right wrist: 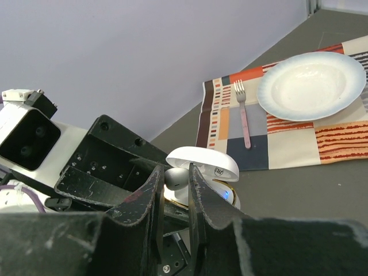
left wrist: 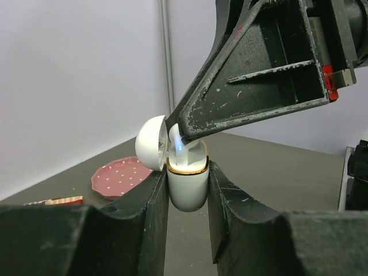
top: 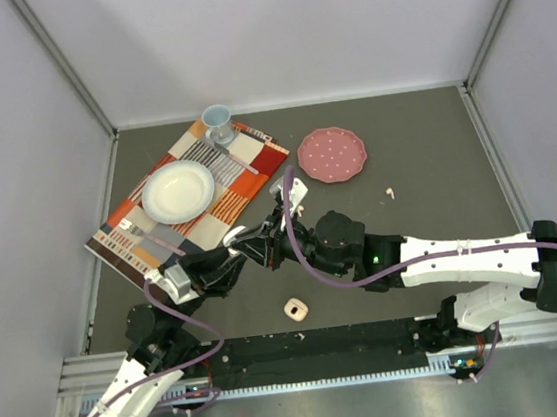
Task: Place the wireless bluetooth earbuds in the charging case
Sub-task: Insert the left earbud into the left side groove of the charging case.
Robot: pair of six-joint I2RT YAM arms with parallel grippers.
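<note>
My left gripper (top: 232, 258) is shut on the body of a white charging case with a gold rim (left wrist: 187, 187) and holds it upright above the table, its lid (left wrist: 150, 142) swung open. My right gripper (top: 268, 244) reaches in level from the right; in the right wrist view it (right wrist: 174, 172) is shut on a whitish earbud (right wrist: 177, 177) right at the case's opening, under the lid (right wrist: 202, 162). In the left wrist view the earbud (left wrist: 181, 148) sits partly in the case beside a blue light. Another earbud (top: 389, 193) lies on the table at the right.
A small peach case (top: 295, 309) lies near the front edge. A patterned placemat (top: 254, 166) carries a white plate (top: 178, 191), a fork (right wrist: 243, 112) and a cup (top: 217, 123). A pink dotted plate (top: 332, 153) lies behind the grippers.
</note>
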